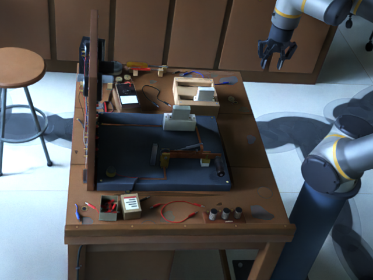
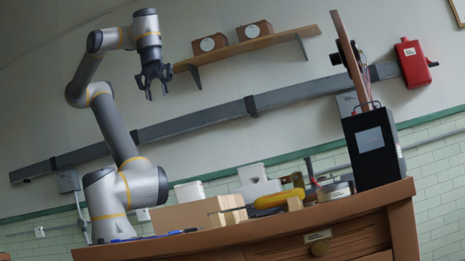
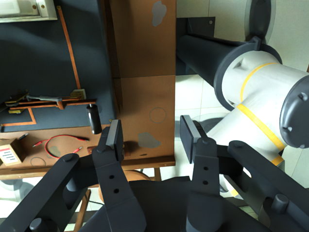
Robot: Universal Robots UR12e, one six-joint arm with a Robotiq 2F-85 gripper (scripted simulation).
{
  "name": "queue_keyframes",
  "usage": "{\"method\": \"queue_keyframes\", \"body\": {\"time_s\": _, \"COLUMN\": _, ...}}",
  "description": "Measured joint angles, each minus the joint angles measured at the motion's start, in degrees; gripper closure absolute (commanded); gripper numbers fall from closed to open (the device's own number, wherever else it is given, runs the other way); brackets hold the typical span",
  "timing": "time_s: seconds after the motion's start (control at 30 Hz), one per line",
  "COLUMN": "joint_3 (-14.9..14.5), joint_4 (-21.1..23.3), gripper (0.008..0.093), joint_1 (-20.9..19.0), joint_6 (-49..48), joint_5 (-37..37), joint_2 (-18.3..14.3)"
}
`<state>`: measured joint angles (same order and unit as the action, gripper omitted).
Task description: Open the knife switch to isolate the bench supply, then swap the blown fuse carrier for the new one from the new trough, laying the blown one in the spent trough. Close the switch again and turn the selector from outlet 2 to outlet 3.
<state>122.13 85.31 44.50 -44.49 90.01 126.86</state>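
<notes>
The knife switch [image 1: 192, 155] [image 3: 50, 101] lies flat on the dark base board with its black handle [image 1: 219, 166] [image 3: 94, 119] at the right end, and my gripper [image 1: 272, 64] [image 2: 156, 92] [image 3: 150, 137] hangs far above the bench's right rear corner, open and empty. A grey fuse carrier [image 1: 179, 118] sits in its holder at the board's rear. Another grey carrier [image 1: 205, 93] rests in the wooden trough box [image 1: 195, 95] behind it. The selector is on the upright wooden panel [image 1: 92, 99] at the left, hidden from these angles.
The arm's own base and elbow [image 1: 331, 168] [image 3: 249, 94] stand right of the bench. A stool [image 1: 18, 90] is at the left. Small boxes [image 1: 120, 207], a red lead [image 1: 177, 211] and three knobs [image 1: 225, 213] line the front edge; a meter [image 1: 127, 95] sits at the rear.
</notes>
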Motion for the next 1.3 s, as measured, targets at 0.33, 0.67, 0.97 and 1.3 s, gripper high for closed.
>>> {"method": "queue_keyframes", "body": {"time_s": 0.33, "joint_3": 3.0, "joint_4": 6.8, "gripper": 0.0434, "joint_1": -10.3, "joint_6": 10.3, "joint_5": 0.0, "joint_2": -3.9}}
{"method": "queue_keyframes", "body": {"time_s": 0.67, "joint_3": 5.9, "joint_4": 19.5, "gripper": 0.0434, "joint_1": -24.8, "joint_6": 24.7, "joint_5": 0.0, "joint_2": -13.7}}
{"method": "queue_keyframes", "body": {"time_s": 0.97, "joint_3": 6.1, "joint_4": 25.4, "gripper": 0.0434, "joint_1": -30.2, "joint_6": 30.2, "joint_5": 0.0, "joint_2": -19.4}}
{"method": "queue_keyframes", "body": {"time_s": 1.3, "joint_3": 6.3, "joint_4": 26.0, "gripper": 0.0434, "joint_1": -30.4, "joint_6": 30.5, "joint_5": 0.0, "joint_2": -19.7}}
